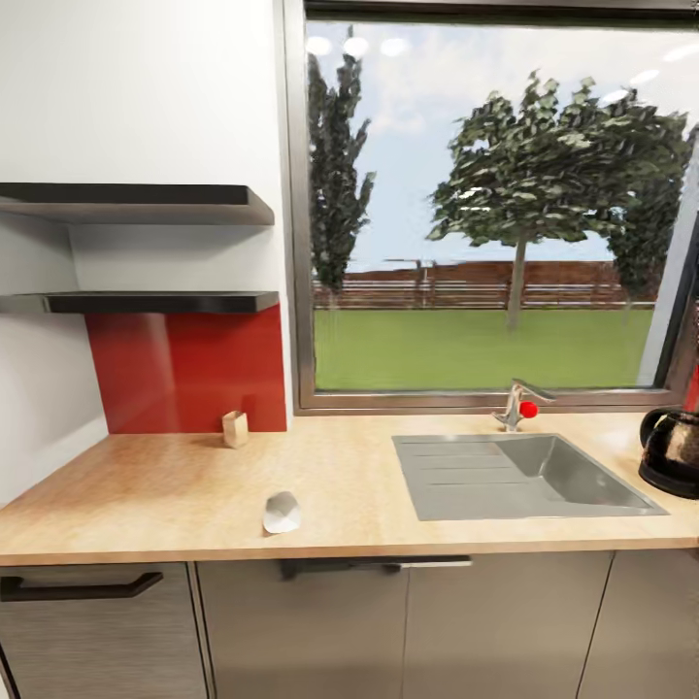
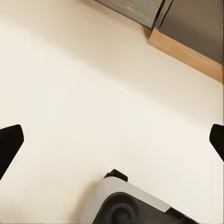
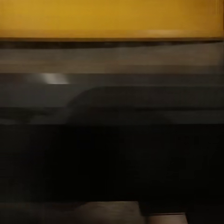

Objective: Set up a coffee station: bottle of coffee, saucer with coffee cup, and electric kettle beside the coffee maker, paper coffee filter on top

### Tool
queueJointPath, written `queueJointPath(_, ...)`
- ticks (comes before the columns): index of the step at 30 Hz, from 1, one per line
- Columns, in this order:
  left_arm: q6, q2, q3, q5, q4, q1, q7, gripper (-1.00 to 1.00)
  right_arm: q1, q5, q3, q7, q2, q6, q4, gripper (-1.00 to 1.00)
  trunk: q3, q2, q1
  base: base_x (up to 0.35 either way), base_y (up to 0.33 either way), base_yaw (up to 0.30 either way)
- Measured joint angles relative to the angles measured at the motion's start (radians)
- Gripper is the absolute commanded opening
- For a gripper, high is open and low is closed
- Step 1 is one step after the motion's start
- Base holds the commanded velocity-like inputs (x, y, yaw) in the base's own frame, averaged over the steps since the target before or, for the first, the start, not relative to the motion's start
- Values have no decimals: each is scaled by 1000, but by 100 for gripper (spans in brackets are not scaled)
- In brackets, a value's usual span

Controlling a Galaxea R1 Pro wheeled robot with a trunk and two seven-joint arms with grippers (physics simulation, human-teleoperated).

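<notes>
On countertop — small white folded paper filter.

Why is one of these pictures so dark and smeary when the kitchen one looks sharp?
Head view: bright daylight, sharp, ceiling-light glare on the big window. Right wrist view: dim, blurred horizontal bands, nothing identifiable. Left wrist view: evenly lit, with the black fingers at the picture's edges.

- Left gripper: two dark fingertips at opposite edges, set wide apart, nothing between them.
- Pale cream floor: broad, bare.
- Cabinet plinth: light wood edge in one corner.
- Grey cabinet fronts: adjoining that edge.
- Grey-and-black rounded body: possibly the robot's base.
</notes>
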Motion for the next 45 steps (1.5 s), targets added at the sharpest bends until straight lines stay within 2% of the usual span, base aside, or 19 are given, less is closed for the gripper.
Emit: queueJointPath(45, 0, -1, 0, -2, 0, 0, 0, 100, 1, 0, 0, 0, 2, 0, 0, -100, 0, 0, 0, 0, -292, 0)
